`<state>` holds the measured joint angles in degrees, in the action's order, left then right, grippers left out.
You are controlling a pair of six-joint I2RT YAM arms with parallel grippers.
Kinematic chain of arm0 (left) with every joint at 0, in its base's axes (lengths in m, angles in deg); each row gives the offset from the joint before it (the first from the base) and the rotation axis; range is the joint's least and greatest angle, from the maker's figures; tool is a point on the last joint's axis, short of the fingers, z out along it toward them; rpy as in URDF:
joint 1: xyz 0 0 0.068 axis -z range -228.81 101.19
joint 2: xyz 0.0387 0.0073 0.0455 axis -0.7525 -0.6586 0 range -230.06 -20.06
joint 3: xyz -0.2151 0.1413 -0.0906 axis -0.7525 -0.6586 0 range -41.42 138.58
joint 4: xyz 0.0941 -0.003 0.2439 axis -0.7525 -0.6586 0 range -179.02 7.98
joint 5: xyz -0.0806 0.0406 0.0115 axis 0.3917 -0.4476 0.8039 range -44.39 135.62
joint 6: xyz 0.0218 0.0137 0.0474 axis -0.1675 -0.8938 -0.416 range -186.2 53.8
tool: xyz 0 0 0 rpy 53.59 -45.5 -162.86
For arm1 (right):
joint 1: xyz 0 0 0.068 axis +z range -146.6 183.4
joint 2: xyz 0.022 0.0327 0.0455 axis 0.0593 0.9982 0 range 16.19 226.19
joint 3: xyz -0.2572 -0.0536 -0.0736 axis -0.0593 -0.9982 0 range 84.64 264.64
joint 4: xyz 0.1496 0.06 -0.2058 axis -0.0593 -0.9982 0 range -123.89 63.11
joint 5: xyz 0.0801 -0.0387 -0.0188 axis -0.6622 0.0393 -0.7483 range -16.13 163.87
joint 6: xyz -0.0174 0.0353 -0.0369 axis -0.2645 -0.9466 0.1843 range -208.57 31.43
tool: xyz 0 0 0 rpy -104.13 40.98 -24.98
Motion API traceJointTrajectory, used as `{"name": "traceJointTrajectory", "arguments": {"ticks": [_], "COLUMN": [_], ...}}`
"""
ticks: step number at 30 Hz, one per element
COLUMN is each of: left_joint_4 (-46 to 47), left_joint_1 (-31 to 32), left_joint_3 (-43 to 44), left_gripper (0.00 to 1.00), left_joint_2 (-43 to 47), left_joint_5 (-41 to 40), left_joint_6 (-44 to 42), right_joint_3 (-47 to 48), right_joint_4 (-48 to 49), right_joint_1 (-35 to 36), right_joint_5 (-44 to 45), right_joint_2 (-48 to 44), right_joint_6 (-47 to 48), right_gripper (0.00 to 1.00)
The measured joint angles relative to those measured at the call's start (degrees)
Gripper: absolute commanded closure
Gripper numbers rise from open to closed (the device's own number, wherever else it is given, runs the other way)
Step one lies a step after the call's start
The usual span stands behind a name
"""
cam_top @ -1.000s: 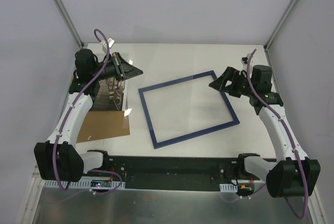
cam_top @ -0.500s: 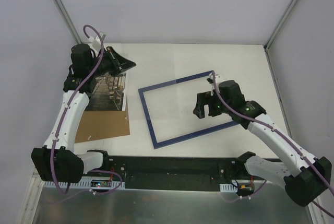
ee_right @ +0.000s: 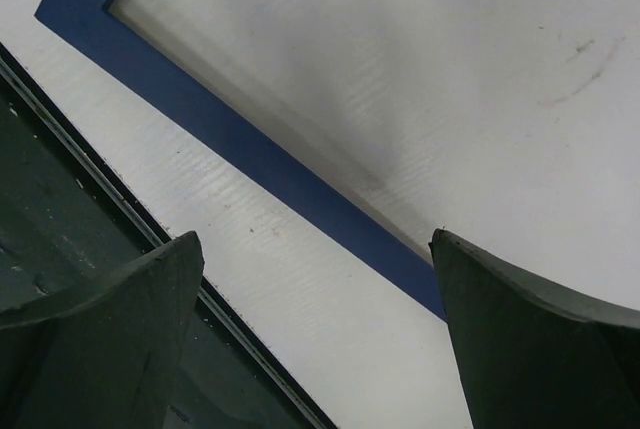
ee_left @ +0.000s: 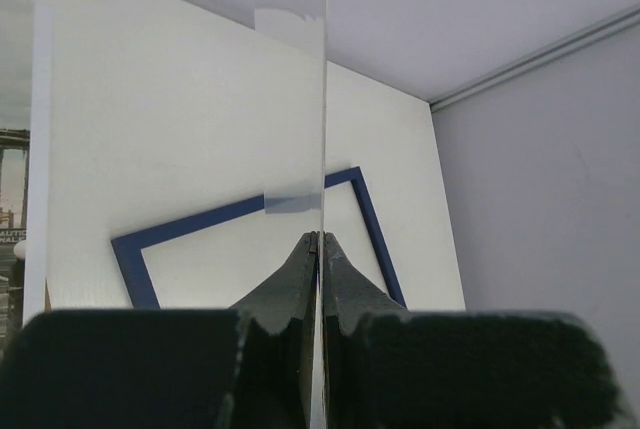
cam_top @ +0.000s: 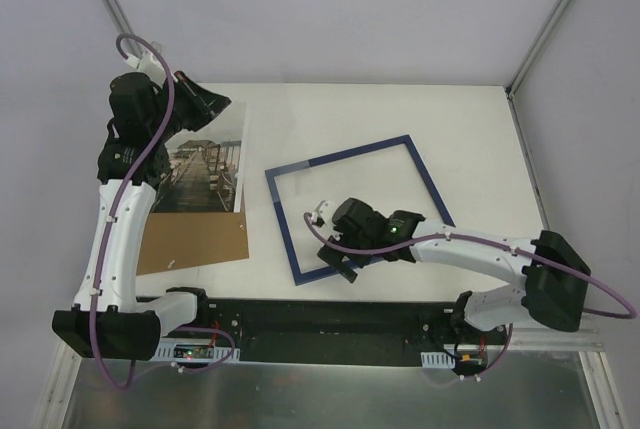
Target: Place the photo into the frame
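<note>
Left wrist: left jaws pinch clear sheet (cam_top: 205,174) | right jaws wide (above frame (ee_right: 230,131))

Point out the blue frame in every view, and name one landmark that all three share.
Top external: the frame lies flat at the table's centre, turned at an angle.
Left wrist: the frame is at lower centre, behind the clear sheet that the left gripper pinches edge-on.
Right wrist: the frame shows as one blue rail running diagonally from upper left to lower right.
Shared landmark: the white table under the frame.
</note>
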<state>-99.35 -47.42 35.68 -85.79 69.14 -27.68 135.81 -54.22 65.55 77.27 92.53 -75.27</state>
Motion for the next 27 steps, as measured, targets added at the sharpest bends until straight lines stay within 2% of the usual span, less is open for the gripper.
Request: {"name": "traceJointTrajectory", "arguments": {"ticks": [9,11,15,19,22,27], "left_joint_4": [-3.5,-4.4,-6.0,-6.2,-6.5,-7.8], "left_joint_1": [0.0,0.0,-0.4,-0.4,-0.4,-0.4], "left_joint_3": [4.0,5.4,8.8,11.2,12.3,12.6], "left_gripper": [1.0,1.0,1.0,1.0,1.0,1.0], "left_joint_2": [0.3,0.3,0.4,0.8,1.3,2.2], "left_joint_5": [-5.0,-6.0,-8.2,-11.1,-13.4,-17.7], "left_joint_6": [-1.6,-1.9,-2.4,-3.4,-4.2,-5.3], "right_joint_3": [3.2,4.2,5.5,6.3,6.4,6.4], "right_joint_4": [1.8,1.9,2.0,2.1,2.2,2.4], "right_joint_1": [5.6,6.1,6.4,6.4,6.4,6.4], "right_joint_5": [2.0,2.1,2.2,2.2,2.2,1.9], "right_joint_2": [12.0,14.5,17.7,19.3,19.9,20.0], "right_joint_6": [3.7,4.2,5.1,5.8,6.3,6.9], "right_gripper": [0.03,0.06,0.18,0.23,0.35,0.62]}}
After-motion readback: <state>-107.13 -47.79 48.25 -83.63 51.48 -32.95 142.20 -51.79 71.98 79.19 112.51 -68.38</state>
